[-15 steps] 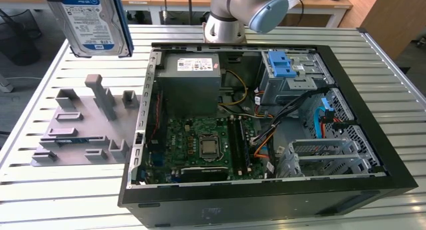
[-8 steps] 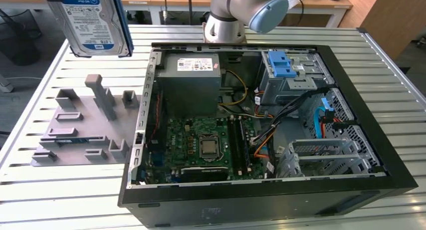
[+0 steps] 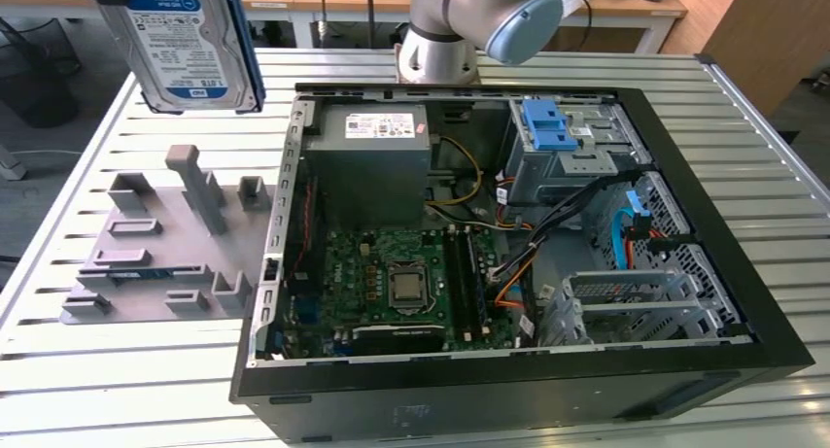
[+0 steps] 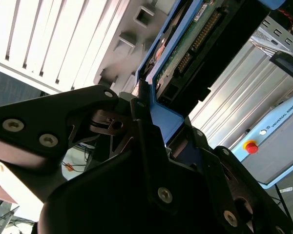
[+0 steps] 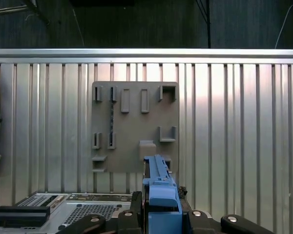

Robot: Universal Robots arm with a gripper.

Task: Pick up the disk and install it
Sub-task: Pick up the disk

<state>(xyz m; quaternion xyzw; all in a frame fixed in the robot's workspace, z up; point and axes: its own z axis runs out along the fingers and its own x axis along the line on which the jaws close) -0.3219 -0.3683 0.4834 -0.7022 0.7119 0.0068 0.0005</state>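
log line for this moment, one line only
stage: disk picked up | gripper: shut on disk | disk: in air, clear of grey fixture plate | computer case: open, disk not installed

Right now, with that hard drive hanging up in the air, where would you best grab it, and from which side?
By the blue carrier frame at one short end of the disk, coming from above, edge-on. It is a thin flat slab hanging upright, so a pinch on the frame's end keeps its broad faces free. The end effector is clamped there.
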